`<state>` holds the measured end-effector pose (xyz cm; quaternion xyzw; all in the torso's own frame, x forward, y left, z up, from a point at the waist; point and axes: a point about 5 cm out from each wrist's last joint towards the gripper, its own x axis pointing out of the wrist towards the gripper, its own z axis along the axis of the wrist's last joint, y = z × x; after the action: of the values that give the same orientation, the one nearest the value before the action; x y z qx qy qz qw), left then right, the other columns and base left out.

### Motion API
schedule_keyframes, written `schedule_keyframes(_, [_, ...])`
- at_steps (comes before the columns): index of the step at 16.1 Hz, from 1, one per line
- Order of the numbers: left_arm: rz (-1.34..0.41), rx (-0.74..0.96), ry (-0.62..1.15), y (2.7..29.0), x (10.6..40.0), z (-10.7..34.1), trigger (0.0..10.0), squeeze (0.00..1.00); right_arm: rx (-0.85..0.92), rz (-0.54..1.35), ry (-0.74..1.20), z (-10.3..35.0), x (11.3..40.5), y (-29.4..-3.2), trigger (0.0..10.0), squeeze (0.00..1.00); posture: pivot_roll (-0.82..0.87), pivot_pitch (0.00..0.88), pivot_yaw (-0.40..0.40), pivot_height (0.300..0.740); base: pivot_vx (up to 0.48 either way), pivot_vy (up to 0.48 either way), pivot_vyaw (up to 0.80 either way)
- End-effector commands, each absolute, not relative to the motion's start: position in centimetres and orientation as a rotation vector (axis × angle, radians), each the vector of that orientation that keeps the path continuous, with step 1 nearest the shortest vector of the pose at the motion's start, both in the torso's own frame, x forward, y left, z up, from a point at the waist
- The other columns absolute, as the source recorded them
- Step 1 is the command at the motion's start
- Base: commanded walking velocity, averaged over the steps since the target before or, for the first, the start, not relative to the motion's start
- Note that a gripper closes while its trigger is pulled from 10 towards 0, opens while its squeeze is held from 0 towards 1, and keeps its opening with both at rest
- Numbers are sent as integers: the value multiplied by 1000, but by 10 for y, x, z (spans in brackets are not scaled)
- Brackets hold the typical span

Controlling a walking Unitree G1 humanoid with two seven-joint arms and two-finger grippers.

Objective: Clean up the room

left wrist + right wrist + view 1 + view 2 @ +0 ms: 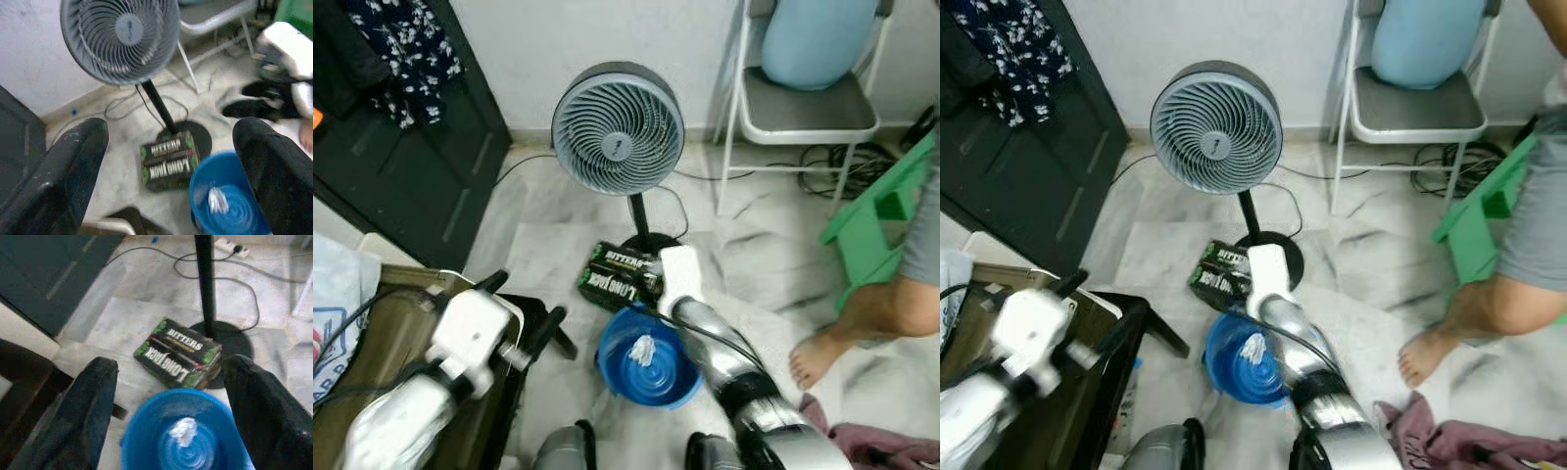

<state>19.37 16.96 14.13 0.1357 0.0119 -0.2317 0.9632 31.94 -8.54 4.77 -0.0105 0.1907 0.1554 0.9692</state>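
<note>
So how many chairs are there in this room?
1 in plain sight: a white folding chair against the back wall, right of the fan, with a light blue cushion on its seat. Others may stand outside the picture.

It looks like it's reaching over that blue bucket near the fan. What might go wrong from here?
1. The right gripper, fingers open, hangs over the round blue plastic bucket; reaching past it for the black and green carton might tip the bucket.
2. The carton lies against the grey pedestal fan's base, so pulling it may jostle the fan or its floor cable.
3. A person's bare foot stands near the right arm.
</note>
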Motion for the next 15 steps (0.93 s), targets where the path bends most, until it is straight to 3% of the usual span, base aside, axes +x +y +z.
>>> schedule_keyframes(1, [-456, 280, 27, 169, 197, 137, 10000, 0, -46, 364, 348, 59, 317, -83, 10000, 1000, 53, 107, 65, 740, 0, 0, 0])
schedule_keyframes(6, [-385, 216, -72, 150, 230, 129, 10000, 0, -9, 274, 293, 79, 292, -126, 10000, 1000, -63, 0, 27, 740, 0, 0, 0])
schedule_keyframes(7, [-368, 207, -98, 145, 235, 130, 10000, 0, 13, 259, 275, 81, 287, -131, 10000, 922, -72, 0, 20, 740, 0, 0, 0])
schedule_keyframes(8, [-339, 195, -123, 141, 240, 131, 10000, 0, 21, 225, 219, 87, 279, -138, 10000, 0, -83, 0, 12, 740, 0, 0, 0])
schedule_keyframes(11, [-287, 157, -155, 139, 245, 131, 10000, 0, 58, 55, 31, 113, 266, -169, 10000, 0, -97, 0, 10, 740, 0, 0, 0])
schedule_keyframes(15, [-275, 161, -160, 131, 243, 125, 10000, 0, -61, -198, 93, 106, 255, -197, 10000, 0, -103, 0, 4, 740, 0, 0, 0])
